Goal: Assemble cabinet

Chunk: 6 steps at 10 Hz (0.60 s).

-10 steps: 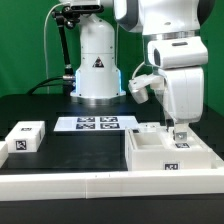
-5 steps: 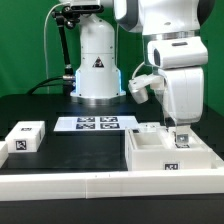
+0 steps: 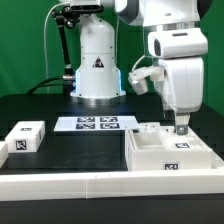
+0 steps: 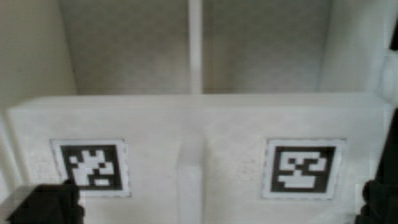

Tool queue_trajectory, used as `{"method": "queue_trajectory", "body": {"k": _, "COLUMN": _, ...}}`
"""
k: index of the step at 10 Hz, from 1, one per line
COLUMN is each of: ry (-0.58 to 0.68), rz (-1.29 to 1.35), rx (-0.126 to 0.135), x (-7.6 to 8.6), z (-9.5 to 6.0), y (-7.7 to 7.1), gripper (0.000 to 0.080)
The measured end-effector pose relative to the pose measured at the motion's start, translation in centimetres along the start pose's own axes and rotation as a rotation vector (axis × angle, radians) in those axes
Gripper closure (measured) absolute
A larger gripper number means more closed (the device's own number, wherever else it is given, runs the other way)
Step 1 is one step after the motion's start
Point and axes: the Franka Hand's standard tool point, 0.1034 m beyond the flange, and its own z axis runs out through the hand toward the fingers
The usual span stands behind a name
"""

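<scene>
Exterior view: the cabinet (image 3: 150, 160) sits open side up on the black table (image 3: 40, 108), on the exterior view's right. The gripper (image 3: 180, 131) hangs straight over its rear part, tips down near the rim. I cannot tell whether they touch it.

Wrist view: a white cabinet (image 4: 205, 130) wall with two marker tags fills the frame directly under the hand. The dark fingertips (image 4: 50, 205) stand spread wide, one towards each end of that wall, pinching nothing.

The marker board (image 3: 97, 123) and a small tagged block (image 3: 25, 137) lie well apart from the hand, towards the exterior view's left.
</scene>
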Motion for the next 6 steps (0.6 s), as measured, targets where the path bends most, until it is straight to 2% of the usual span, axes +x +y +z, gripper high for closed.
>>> {"method": "queue_trajectory", "body": {"k": 1, "ry": -0.008, "rz": -0.005, "rx": 0.006, "x": -0.18, "z": -0.23, "y": -1.24, "gripper": 0.0003}}
{"method": "queue_trajectory", "body": {"k": 6, "ry": -0.007, "rz": -0.001, "rx": 0.008, "x": -0.32, "z": 0.03, "y": -1.11, "gripper": 0.0003}}
